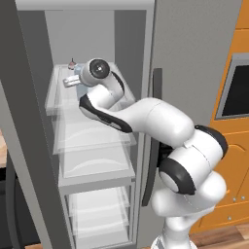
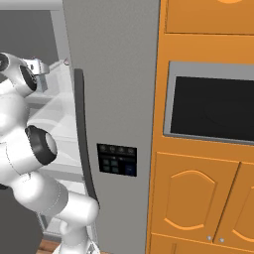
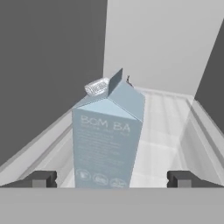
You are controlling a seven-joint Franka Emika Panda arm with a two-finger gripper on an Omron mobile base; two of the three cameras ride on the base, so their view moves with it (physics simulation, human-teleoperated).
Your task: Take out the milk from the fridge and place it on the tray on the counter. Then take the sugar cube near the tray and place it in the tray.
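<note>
Two dark fingertips (image 3: pixel 43 178) of the gripper (image 3: pixel 111 179) stand spread wide, one to each side of the milk (image 3: pixel 107 140), not touching it. That carton stands upright on an upper translucent shelf (image 1: pixel 92 104) inside the fridge (image 1: pixel 194 58) (its door open), with the arm reaching in past the long dark door handle (image 2: pixel 85 144). Just behind the milk lies a small pale object (image 3: pixel 97 87), too blurred to name.

Milk on upper fridge shelf
Milk (image 3: pixel 107 140) stands upright on shelf (image 3: pixel 162 144) inside fridge (image 1: pixel 29 121), betw. tool (image 3: pixel 111 178) tips; small obj., prob. behind it.
</note>
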